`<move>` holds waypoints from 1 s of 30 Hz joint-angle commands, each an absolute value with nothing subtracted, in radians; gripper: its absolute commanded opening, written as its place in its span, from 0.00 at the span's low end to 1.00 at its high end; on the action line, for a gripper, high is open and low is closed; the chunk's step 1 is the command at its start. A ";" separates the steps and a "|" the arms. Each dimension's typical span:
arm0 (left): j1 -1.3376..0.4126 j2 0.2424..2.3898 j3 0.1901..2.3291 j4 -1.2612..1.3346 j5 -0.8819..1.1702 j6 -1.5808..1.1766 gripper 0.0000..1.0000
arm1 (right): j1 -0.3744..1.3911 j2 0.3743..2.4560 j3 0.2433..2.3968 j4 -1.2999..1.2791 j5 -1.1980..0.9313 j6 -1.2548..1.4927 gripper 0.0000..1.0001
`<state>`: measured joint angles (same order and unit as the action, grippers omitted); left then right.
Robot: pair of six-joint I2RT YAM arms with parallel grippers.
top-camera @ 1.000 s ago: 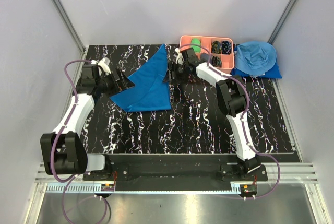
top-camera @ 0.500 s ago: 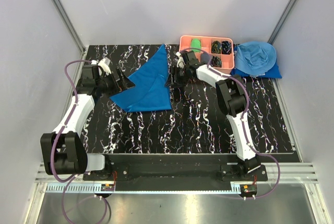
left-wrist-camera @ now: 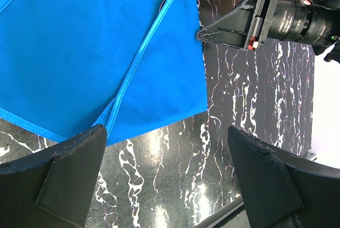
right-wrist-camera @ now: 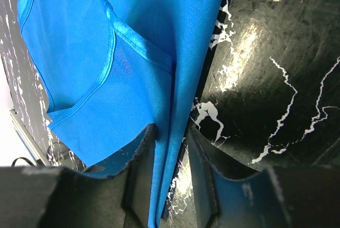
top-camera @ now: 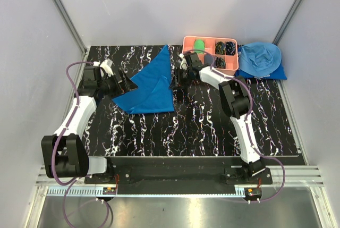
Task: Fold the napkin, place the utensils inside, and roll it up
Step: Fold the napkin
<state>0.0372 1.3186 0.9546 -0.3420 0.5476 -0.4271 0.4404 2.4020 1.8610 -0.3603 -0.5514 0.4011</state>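
The napkin [top-camera: 151,87] lies flat on the table [top-camera: 212,127], left of centre and toward the far side. It is already doubled into a rough triangle, with one point toward the far edge and its broad side nearest the arms. A hemmed edge crosses it on a slant where the upper layer lies on the lower.

At its right edge sits the right gripper [right-wrist-camera: 171,135]. Its jaws are narrow and straddle that edge, with cloth running up between them. A sliver of dark table shows beside the cloth, so the pads do not look clamped on it yet.

At the napkin's left near corner hangs the left gripper [left-wrist-camera: 166,132], spread wide and holding nothing. Only the napkin's near edge and bare table show between its fingers.

Far right, a pink tray [top-camera: 210,39] holds small green and dark things. They are too small to tell whether the utensils are among them. A paler blue heap [top-camera: 260,58] lies just right of the tray.

The fold looks like the step in hand, and it seems part done, with nothing placed on the cloth yet. The next move probably calls for the right pads to pinch the edge fully. They would then lift it and carry it leftward over the cloth without dragging the lower layer. The left gripper is well placed to pin or take the opposite corner.
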 commanded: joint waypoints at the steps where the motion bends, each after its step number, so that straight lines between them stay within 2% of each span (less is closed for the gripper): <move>1: 0.041 1.304 0.954 -0.293 0.580 -0.436 0.99 | 0.459 2.425 1.858 -0.348 -0.540 0.406 0.38; 4: 0.043 1.301 0.954 -0.293 0.580 -0.434 0.99 | 0.465 2.437 1.864 -0.347 -0.546 0.411 0.35; 7: 0.043 1.301 0.953 -0.291 0.580 -0.434 0.99 | 0.471 2.447 1.868 -0.348 -0.543 0.417 0.27; 11: 0.044 1.298 0.954 -0.291 0.580 -0.434 0.99 | 0.471 2.444 1.855 -0.345 -0.532 0.436 0.00; 18: 0.043 1.287 0.954 -0.290 0.584 -0.436 0.99 | 0.508 2.376 1.717 -0.292 -0.506 0.511 0.00; 24: 0.043 1.269 0.953 -0.290 0.588 -0.437 0.99 | 0.618 2.254 1.389 0.136 -0.456 0.805 0.00; 30: 0.043 1.243 0.953 -0.285 0.591 -0.436 0.99 | 0.811 2.235 1.293 0.284 -0.345 0.974 0.00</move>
